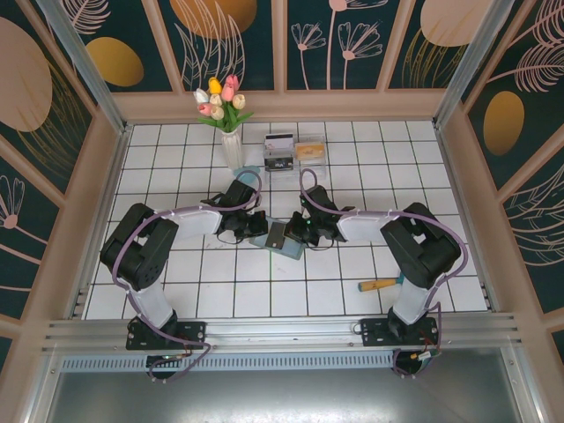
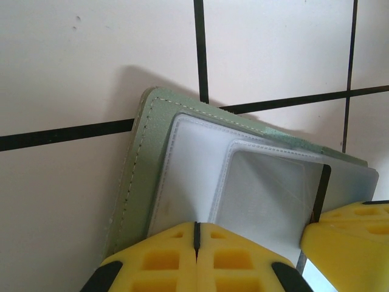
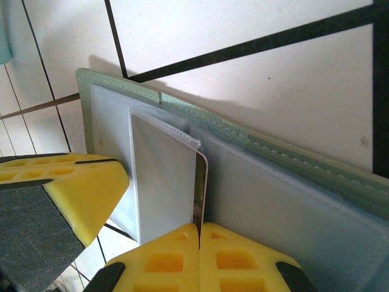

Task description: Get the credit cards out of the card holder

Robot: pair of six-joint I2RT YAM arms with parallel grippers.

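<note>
Yellow fingers, mine, two pairs, both brought together at the middle of the table.

Item, left hand (image 2: 196, 237): jaws closed flat against each other, nipping the near edge of the card holder (image 2: 141, 182). Holder opened out, sage-green outside with pale stitching, whitish clear-fronted pockets inside. Its shadow on the tiles suggests it is raised or tilted, not lying flat.

Item, right hand (image 3: 199, 237): jaws likewise closed. A thin dark credit card (image 3: 202, 176) with a rounded corner runs edge-on straight into the seam between them, so I judge it pinched there, part-way out of its pocket. Whether other slots hold more cards I cannot tell.

Step in hand, by my reckoning: drawing out a card, one hand bracing the holder and the other pulling. Much of the task I judge yet to do.

Next move calls for a straight pull by the right along the pocket's line and a firm hold by the left. The soft holder may drag along with the card, or the thin card may slip from the pads.

Item, table (image 1: 264, 295): white square tiles, dark grout. Toward my right front, an orange-handled tool (image 1: 381, 285). Farther back, a clear plastic box (image 1: 295, 155), contents too small to name. Beside it, a white vase (image 1: 232, 148) of tulips (image 1: 220, 95).

Beyond: pale wooden frame, dark teal panels (image 1: 361, 53) painted with leaves and gold-brown ovals.
</note>
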